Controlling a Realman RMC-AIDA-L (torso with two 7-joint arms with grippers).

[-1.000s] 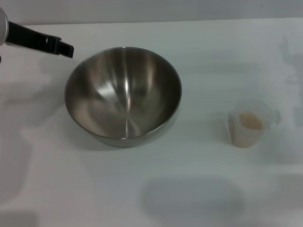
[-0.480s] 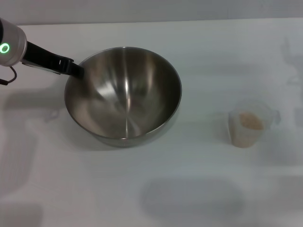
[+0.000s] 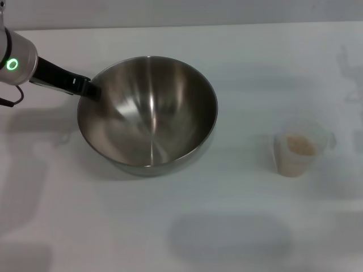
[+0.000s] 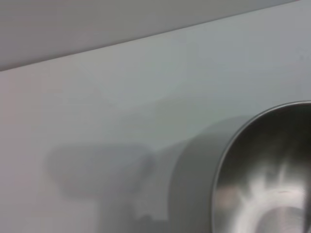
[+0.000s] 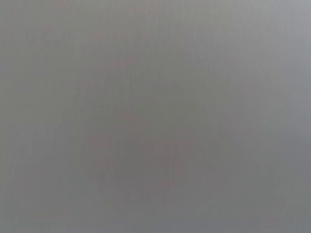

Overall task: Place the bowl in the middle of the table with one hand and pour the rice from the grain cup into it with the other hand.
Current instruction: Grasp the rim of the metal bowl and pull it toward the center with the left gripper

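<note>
Table point(image 3: 238, 68) is plain matte white, grey wall behind it. Bowl point(image 3: 147, 113) sits left of centre; left gripper point(image 3: 91, 89) at its left rim, jaw state can't tell. Grain cup point(image 3: 298, 148) with rice point(image 3: 299, 145) well to its right.

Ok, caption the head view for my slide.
Left claw at the rim of the empty bowl; grain cup of rice stands apart.

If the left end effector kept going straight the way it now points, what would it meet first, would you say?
Most likely the bowl: the left end effector points at its far-left rim and looks at or almost touching it, though the head view leaves the depth unclear.
</note>
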